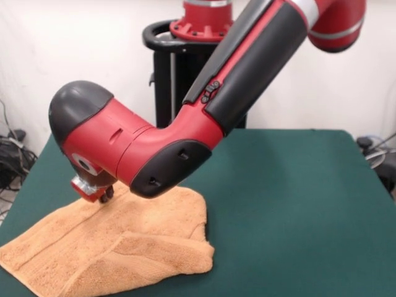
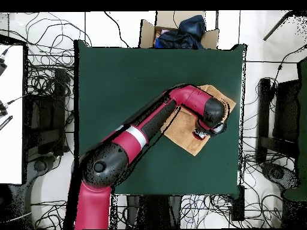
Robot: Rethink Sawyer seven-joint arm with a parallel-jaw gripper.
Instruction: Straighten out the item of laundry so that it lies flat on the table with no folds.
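The peach-tan towel, the item of laundry (image 1: 124, 247), lies on the dark green table (image 1: 297, 204) at its front left corner. It is rumpled, with a doubled flap along its near right part. My gripper (image 1: 104, 193) is low over the towel's far edge, at or just above the cloth, and my bulky wrist hides how it stands. From above, the towel (image 2: 184, 129) lies at the right side of the table (image 2: 120, 78), and my arm covers its middle. The gripper (image 2: 201, 133) hangs over the towel's lower right part.
A cardboard box (image 2: 180, 30) holding dark blue cloth stands off the table's far edge in the overhead view. Cables lie on the floor around the table. The towel lies close to the table's edge.
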